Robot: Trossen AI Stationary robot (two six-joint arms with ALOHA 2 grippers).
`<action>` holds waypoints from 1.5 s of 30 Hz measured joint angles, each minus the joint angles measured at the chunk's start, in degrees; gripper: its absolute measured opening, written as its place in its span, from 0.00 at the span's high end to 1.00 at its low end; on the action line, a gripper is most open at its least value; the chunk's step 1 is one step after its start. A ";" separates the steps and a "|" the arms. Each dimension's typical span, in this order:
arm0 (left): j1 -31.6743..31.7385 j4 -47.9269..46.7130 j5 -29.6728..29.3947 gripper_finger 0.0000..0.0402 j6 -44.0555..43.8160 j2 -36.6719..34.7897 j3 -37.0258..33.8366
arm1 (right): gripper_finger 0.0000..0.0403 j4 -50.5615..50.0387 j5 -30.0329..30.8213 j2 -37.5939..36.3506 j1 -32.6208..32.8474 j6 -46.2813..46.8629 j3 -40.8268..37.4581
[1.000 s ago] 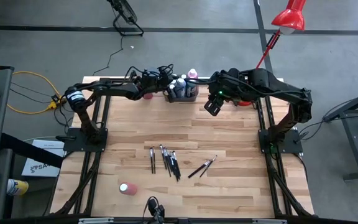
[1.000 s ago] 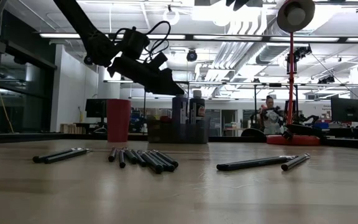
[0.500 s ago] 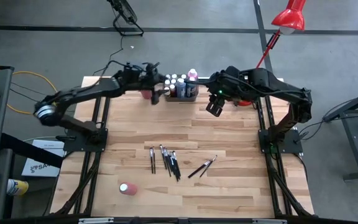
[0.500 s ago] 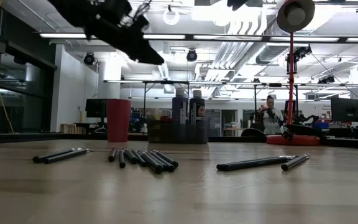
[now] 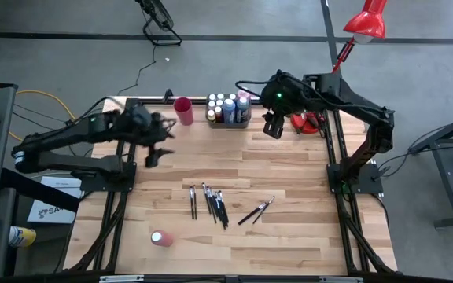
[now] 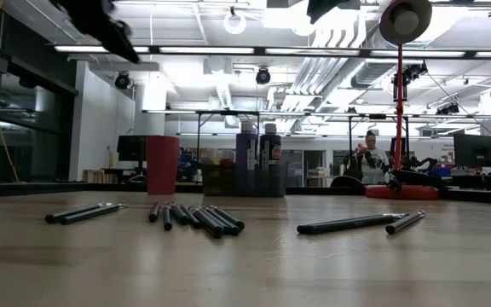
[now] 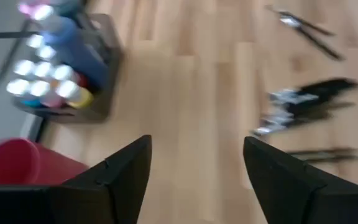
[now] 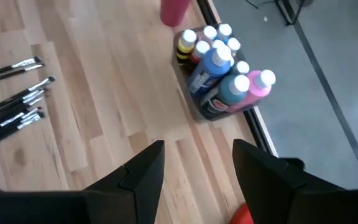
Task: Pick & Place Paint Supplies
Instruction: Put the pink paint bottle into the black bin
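Several small paint bottles (image 5: 228,107) with pale caps stand upright in a grey tray (image 5: 228,123) at the table's far edge. A red cup (image 5: 183,110) stands left of the tray. Dark-handled paintbrushes (image 5: 209,203) lie flat mid-table, two more (image 5: 256,211) to their right. One pink bottle (image 5: 160,237) sits near the front left. My left gripper (image 5: 154,156) hangs open above the table's left part, nothing between its fingers (image 7: 197,143). My right gripper (image 5: 272,126) hovers open just right of the tray, also empty (image 8: 199,144).
A red lamp's base (image 5: 309,122) stands at the far right, its stem slanting up past the right arm. Bare wood lies between the tray and the brushes (image 5: 234,161). In the low view a person (image 6: 369,153) sits far off in the room behind.
My left gripper has drawn back from above the tray, swinging up, toward the table's left edge and somewhat nearer. My right gripper has rolled about its own line and otherwise barely moved. Bottles, cup and brushes lie as before.
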 joint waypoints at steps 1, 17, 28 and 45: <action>-2.22 -2.01 -0.28 0.41 -1.80 -1.33 0.00 | 0.55 0.44 -0.37 0.00 -0.03 -0.38 0.00; -35.52 -6.50 5.29 0.45 -17.98 -6.37 -14.56 | 0.55 0.43 -4.00 0.00 6.70 9.26 0.00; -48.31 -0.94 7.81 0.29 -21.00 -6.38 -20.09 | 0.55 -3.99 0.37 -0.02 14.53 18.05 0.00; -59.28 32.11 1.78 0.19 -24.04 -6.27 -37.72 | 0.55 -4.04 4.01 -0.02 22.09 27.10 0.00</action>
